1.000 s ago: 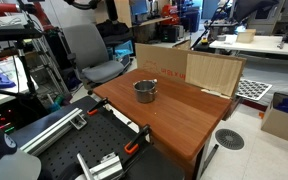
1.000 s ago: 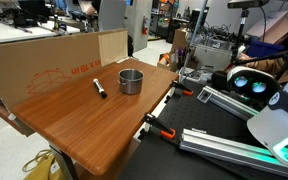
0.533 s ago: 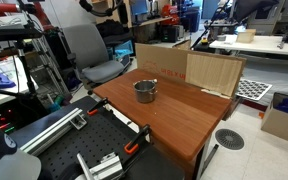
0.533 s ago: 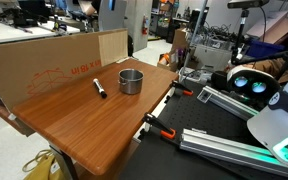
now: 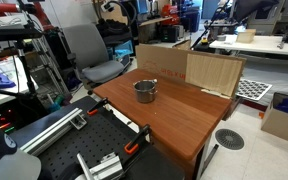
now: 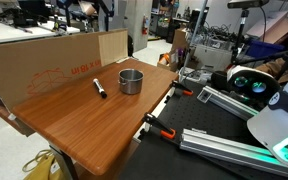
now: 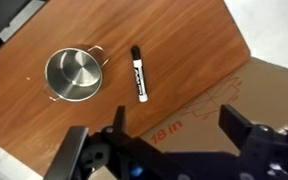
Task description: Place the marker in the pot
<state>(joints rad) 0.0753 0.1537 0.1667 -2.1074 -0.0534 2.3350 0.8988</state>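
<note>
Nothing is done yet: the marker (image 7: 138,73) lies on the table (image 7: 189,40) just right of the pot (image 7: 74,75), while the gripper (image 7: 174,138), at the frame's bottom, gapes wide and empty.

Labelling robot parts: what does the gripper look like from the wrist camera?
The gripper is black, with two chunky, angular fingers on a dark body along the bottom edge. It is blurred; no markings or cables can be made out.

A wooden desk (image 5: 174,115) stands in a cluttered lab, a grey office chair (image 5: 89,55) behind it and a cardboard box (image 6: 44,65) along its edge.
</note>
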